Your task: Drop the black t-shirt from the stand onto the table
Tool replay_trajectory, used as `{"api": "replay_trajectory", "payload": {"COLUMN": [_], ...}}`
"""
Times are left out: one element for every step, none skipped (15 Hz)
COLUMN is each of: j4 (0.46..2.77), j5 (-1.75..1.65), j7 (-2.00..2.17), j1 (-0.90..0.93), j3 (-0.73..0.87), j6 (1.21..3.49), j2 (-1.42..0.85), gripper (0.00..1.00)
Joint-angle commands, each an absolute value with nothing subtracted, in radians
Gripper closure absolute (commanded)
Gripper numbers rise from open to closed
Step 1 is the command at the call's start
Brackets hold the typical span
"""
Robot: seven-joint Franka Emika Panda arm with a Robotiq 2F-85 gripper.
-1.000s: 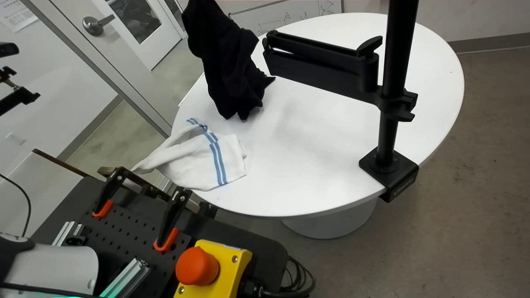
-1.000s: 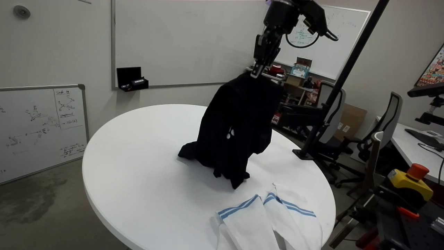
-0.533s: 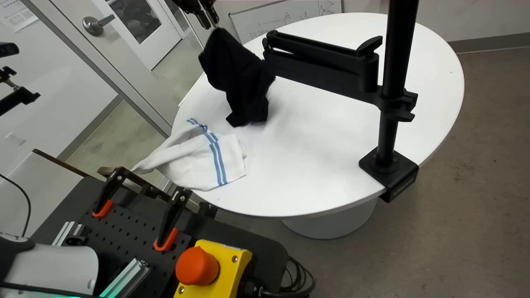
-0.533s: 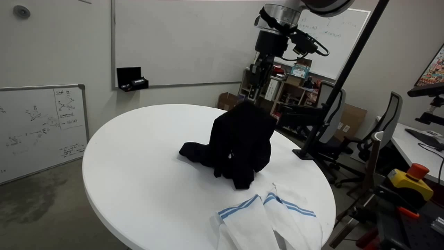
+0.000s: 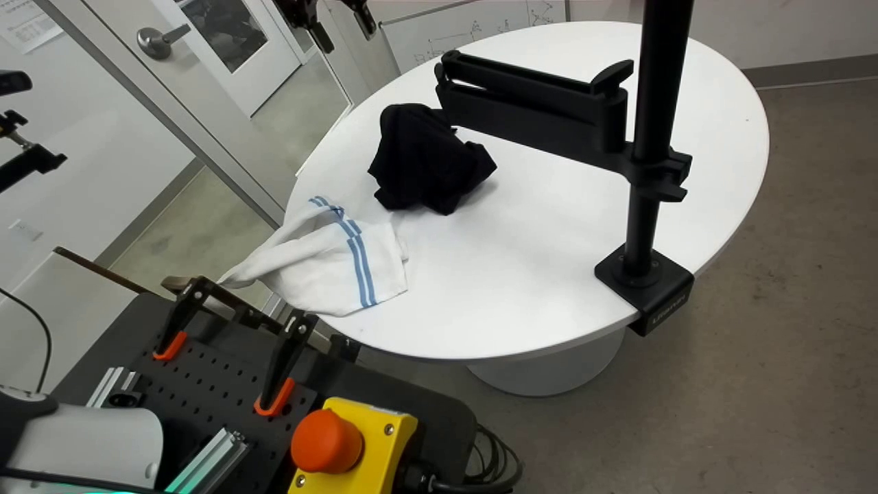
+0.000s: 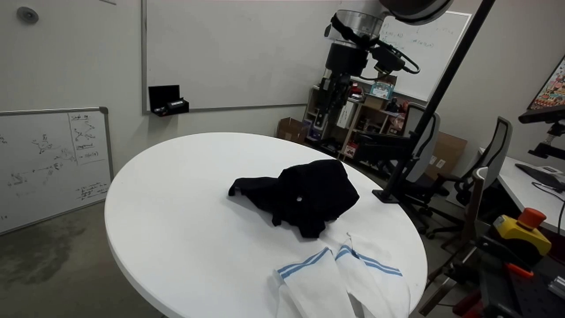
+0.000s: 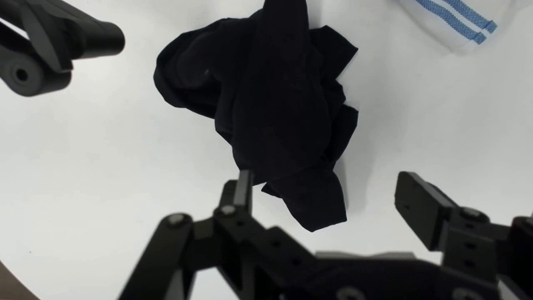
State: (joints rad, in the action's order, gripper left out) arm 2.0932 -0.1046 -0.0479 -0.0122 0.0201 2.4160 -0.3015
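Observation:
The black t-shirt (image 5: 426,161) lies in a crumpled heap on the white round table (image 5: 542,281), near the end of the stand's arm. In the wrist view the same black t-shirt (image 7: 283,104) sits below and ahead of my gripper (image 7: 325,189), whose fingers are spread wide with no cloth between them. An exterior view has the gripper (image 5: 346,29) at its top edge, well above the heap. The black stand (image 5: 643,226) rises from the table's edge; its folded arm is apart from the shirt in the wrist view.
A white cloth with blue stripes (image 6: 340,282) lies on the table beside the shirt, partly over the edge. The stand's horizontal arm (image 5: 535,103) juts over the tabletop. A yellow box with a red button (image 5: 357,446) sits on the dark robot bench.
The gripper came down with the t-shirt hanging from it, then its fingers parted. The shirt dropped away and collapsed onto the table. Cloth and stand stayed put.

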Motion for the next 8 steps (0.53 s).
{"api": "replay_trajectory", "payload": {"j4": [2.146,2.164,2.176,2.197,2.209,2.148,2.160,2.171], "j5": [-0.089,-0.092,-0.094,-0.084,-0.077,-0.100,-0.099,-0.098], "j7": [-0.071,-0.071,-0.070,-0.082,-0.088,-0.058,-0.061,-0.062], "j1": [-0.024,-0.024,-0.025,-0.030,-0.032,-0.022,-0.023,-0.023], "j3": [0.017,0.018,0.018,0.016,0.014,0.021,0.021,0.021], "j6": [2.438,2.447,2.456,2.475,2.480,2.446,2.449,2.449], "j2": [-0.233,-0.207,-0.189,-0.161,-0.138,-0.208,-0.186,-0.168], "gripper": [0.00,0.00,0.00,0.00,0.00,0.00,0.00,0.00]}}
